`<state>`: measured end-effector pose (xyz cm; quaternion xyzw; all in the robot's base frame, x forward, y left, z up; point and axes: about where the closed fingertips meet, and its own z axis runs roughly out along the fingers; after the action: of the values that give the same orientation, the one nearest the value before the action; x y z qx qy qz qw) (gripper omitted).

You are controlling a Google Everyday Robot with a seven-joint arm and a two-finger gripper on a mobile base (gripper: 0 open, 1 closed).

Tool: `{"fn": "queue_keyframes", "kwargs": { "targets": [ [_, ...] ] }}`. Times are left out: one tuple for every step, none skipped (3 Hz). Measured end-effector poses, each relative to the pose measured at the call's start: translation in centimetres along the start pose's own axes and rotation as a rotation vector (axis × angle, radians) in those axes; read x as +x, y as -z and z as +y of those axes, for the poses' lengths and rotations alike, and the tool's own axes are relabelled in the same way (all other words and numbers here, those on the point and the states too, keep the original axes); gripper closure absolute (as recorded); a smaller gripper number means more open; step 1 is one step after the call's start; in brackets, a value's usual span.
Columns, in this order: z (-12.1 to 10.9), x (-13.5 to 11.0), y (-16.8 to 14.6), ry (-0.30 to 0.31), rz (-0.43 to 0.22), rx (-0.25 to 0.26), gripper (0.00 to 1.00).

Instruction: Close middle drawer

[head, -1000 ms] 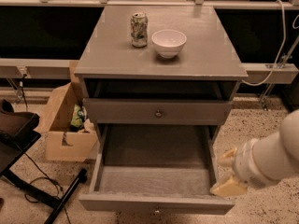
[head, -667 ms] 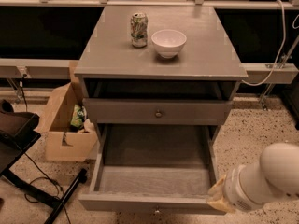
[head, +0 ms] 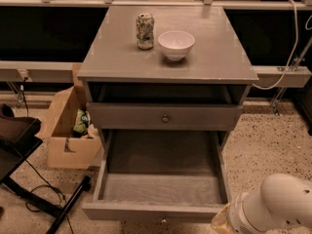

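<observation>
The middle drawer is a grey wooden drawer pulled far out of the cabinet, its long shallow box empty. Its flat front faces the camera at the bottom of the view, with a small round knob at the frame's edge. My gripper is at the bottom right, just right of the drawer front's right end, partly cut off by the frame. The white arm runs behind it. The upper drawer is shut. The lowest drawer is hidden.
A drink can and a white bowl stand on the cabinet top. An open cardboard box with items sits on the floor to the left. A dark stand with cables is at the lower left. A cable hangs at the right.
The arm and gripper have moved down and slightly left, toward the bottom right corner beside the drawer front. The drawer has not visibly moved.
</observation>
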<state>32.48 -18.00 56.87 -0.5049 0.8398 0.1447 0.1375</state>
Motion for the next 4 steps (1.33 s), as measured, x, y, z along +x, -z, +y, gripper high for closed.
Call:
{"fn": "queue_keyframes", "kwargs": {
  "targets": [
    [0.0, 0.0, 0.0, 0.0, 0.0, 0.0, 1.0],
    [1.5, -0.7, -3.8, 0.004, 0.003, -0.069, 1.0],
    [3.1, -1.2, -10.8, -0.014, -0.032, -0.161, 1.0],
    [4.0, 0.0, -16.9, -0.085, -0.084, -0.217, 1.0]
  ]
}}
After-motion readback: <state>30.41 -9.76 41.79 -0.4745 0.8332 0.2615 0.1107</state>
